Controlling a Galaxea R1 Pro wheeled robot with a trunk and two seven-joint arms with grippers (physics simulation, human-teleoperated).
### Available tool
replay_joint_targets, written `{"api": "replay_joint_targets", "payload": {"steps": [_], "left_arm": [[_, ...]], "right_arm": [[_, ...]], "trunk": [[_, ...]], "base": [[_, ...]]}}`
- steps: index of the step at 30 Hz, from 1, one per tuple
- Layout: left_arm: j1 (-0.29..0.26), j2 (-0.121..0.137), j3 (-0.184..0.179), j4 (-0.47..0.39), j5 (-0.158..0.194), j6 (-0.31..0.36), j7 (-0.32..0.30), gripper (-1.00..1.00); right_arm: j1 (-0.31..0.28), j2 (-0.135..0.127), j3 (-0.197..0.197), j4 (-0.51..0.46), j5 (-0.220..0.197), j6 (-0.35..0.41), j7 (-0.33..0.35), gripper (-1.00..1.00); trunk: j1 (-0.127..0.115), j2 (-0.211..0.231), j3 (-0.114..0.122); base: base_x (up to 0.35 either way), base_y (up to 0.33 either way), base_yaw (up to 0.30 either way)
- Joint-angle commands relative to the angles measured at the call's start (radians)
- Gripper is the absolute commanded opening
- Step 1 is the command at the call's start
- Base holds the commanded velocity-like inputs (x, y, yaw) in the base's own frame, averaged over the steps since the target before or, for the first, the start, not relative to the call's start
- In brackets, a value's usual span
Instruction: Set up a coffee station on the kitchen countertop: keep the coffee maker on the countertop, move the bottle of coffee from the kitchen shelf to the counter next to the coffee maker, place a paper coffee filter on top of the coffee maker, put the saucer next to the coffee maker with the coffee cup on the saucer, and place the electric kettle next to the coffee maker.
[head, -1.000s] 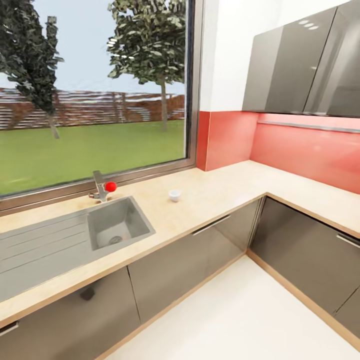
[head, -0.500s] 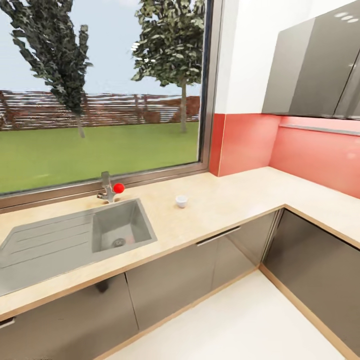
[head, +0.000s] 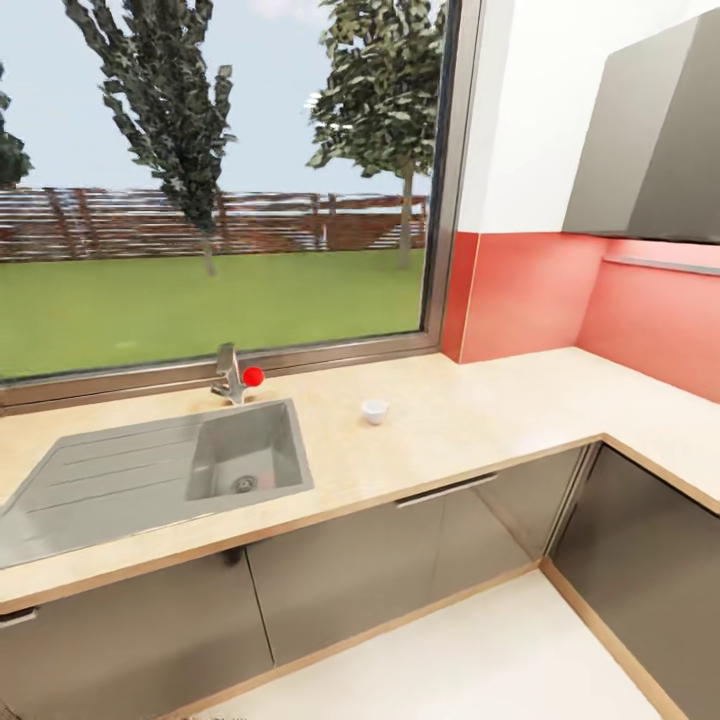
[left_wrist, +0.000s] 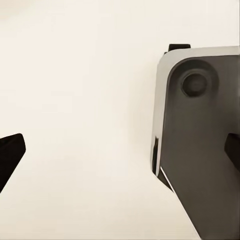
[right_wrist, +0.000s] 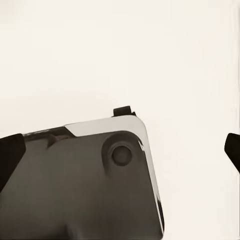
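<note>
The kitchen countertop (head: 470, 425) runs under a wide window and turns a corner at the right. A small white coffee cup (head: 375, 411) stands on it, right of the sink and apart from everything else. In the left wrist view my left gripper (left_wrist: 120, 152) is open, its dark fingertips (left_wrist: 10, 155) at the picture's edges over pale floor and my own grey base (left_wrist: 200, 150). My right gripper (right_wrist: 120, 150) is open the same way above the base (right_wrist: 85, 185). The coffee maker, bottle of coffee, kitchen shelf, paper filter, saucer and kettle are out of view.
A steel sink (head: 245, 460) with a drainboard is set into the counter, behind it a tap with a red knob (head: 252, 376). Grey cabinet fronts (head: 350, 570) line the floor (head: 470, 660). Grey wall cabinets (head: 650, 170) hang above a red backsplash (head: 530, 290).
The whole head view has shifted: sink, cup and counter corner now sit further right in the picture, so the camera has turned left. Nothing on the counter has moved.
</note>
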Motion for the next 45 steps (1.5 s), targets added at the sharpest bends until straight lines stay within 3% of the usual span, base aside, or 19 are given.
{"api": "replay_joint_targets", "payload": {"steps": [1,32,45], "left_arm": [[-0.001,0.000,-0.007,0.001,0.007,-0.003,0.003,1.00],[-0.001,0.001,-0.003,0.002,0.009,-0.006,0.005,1.00],[-0.001,0.001,-0.004,0.002,0.010,-0.008,0.005,1.00]], "right_arm": [[-0.001,0.000,-0.009,0.001,0.006,-0.004,0.004,1.00],[-0.001,0.000,-0.008,0.001,0.006,-0.004,0.003,1.00],[-0.001,0.000,-0.007,0.001,0.007,-0.004,0.003,1.00]], "trunk": [[0.001,-0.002,-0.001],[0.001,-0.002,0.016],[0.001,-0.002,0.016]], "base": [[0.003,-0.306,0.238],[-0.008,-0.305,0.252],[-0.093,-0.117,0.273]]}}
